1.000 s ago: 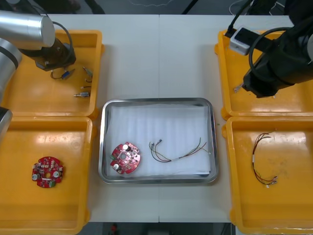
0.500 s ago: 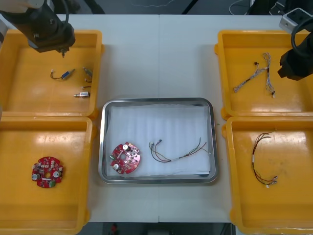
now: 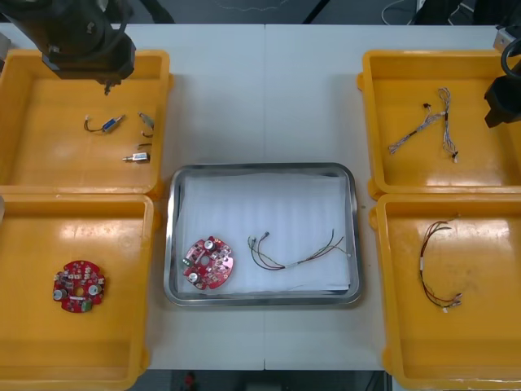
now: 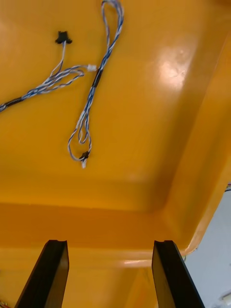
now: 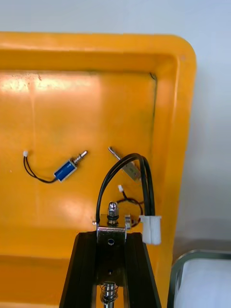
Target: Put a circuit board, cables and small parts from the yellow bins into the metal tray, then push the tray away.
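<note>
the left gripper point(image 5: 111, 236) hangs over the far side of the far left bin point(image 3: 159, 65). its fingers point(image 5: 84, 269) are drawn narrow and clamped on a small metal part point(image 5: 111, 219). that part's black wire point(image 5: 148, 197) loops up and ends in a white plug point(image 5: 150, 230).

three more small parts lie on the bin floor below. a blue one point(image 3: 109, 124) has a thin black lead, and a plain one point(image 3: 146, 122) lies just beside it, toward the wall on the tray side. a third point(image 3: 138, 156) lies nearer the tray; in the left wrist view it is partly hidden behind the held part. the bin's wall and a strip of the table point(image 3: 260, 98) lie between the held part and the metal tray point(image 3: 260, 169).

the tray sits in the middle between the bins, white inside, well apart from both grippers. in it a round red circuit board point(image 3: 207, 263) lies toward the near left corner. a thin cable point(image 3: 297, 254) lies beside the board, not touching it. a second circuit board point(image 3: 80, 287) lies in the near left bin point(image 3: 122, 212).

the right gripper point(image 4: 109, 243) is above the outer edge of the far right bin point(image 3: 370, 122), its fingers spread wide with nothing between them. a twisted blue and white cable point(image 4: 91, 91) lies on that bin's floor beyond the fingertips, untouched. a red and yellow cable point(image 3: 435, 265) lies in the near right bin point(image 3: 391, 326).
</note>
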Action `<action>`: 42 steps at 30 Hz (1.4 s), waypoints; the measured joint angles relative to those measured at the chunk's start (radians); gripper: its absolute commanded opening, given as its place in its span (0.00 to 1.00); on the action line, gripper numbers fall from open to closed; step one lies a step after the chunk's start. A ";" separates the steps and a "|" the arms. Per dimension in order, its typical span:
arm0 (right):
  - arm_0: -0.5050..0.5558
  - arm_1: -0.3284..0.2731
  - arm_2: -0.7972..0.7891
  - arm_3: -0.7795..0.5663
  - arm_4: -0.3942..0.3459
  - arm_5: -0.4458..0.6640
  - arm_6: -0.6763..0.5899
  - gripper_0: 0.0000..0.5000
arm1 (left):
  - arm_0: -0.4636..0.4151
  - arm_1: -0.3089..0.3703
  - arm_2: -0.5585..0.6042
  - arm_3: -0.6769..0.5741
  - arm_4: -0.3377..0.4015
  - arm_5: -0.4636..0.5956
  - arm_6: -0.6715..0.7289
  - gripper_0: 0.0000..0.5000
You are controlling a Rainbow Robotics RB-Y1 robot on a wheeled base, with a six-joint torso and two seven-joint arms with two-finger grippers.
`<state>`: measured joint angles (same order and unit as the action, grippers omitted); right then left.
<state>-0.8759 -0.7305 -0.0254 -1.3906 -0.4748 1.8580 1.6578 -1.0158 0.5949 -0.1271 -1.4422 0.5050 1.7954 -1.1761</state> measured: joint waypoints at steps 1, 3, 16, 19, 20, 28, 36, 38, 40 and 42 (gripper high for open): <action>-0.010 0.003 0.000 0.024 0.005 -0.020 -0.011 1.00 | 0.013 -0.002 0.000 -0.037 0.000 0.021 0.000 0.00; -0.028 0.012 -0.001 0.071 0.011 -0.061 -0.038 1.00 | 0.038 -0.006 0.000 -0.099 0.000 0.056 0.000 0.00; -0.122 0.052 -0.015 0.350 0.014 -0.287 -0.063 1.00 | 0.184 -0.054 -0.107 -0.391 0.018 0.098 0.137 0.00; -0.139 0.059 -0.015 0.414 0.013 -0.359 -0.089 1.00 | 0.200 -0.063 -0.154 -0.408 0.024 0.098 0.256 0.00; -0.145 0.062 -0.015 0.434 0.013 -0.380 -0.092 1.00 | 0.203 -0.067 -0.171 -0.409 0.024 0.098 0.291 0.00; -0.172 0.083 -0.016 0.571 0.010 -0.500 -0.101 1.00 | 0.230 -0.090 -0.299 -0.409 0.024 0.056 0.404 0.00; -0.174 0.107 -0.017 0.673 -0.002 -0.579 -0.117 1.00 | 0.286 -0.090 -0.404 -0.409 -0.022 -0.020 0.404 0.00; -0.174 0.115 -0.017 0.691 -0.005 -0.588 -0.119 1.00 | 0.301 -0.090 -0.416 -0.409 -0.038 -0.036 0.404 0.00; -0.174 0.120 -0.017 0.706 -0.009 -0.596 -0.135 1.00 | 0.315 -0.090 -0.426 -0.409 -0.054 -0.050 0.404 0.00; -0.174 0.127 -0.017 0.721 -0.012 -0.618 -0.171 1.00 | 0.328 -0.090 -0.435 -0.409 -0.064 -0.071 0.405 0.00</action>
<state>-1.0497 -0.6037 -0.0422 -0.6694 -0.4865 1.2403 1.4869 -0.6878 0.5047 -0.5625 -1.8512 0.4410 1.7248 -0.7715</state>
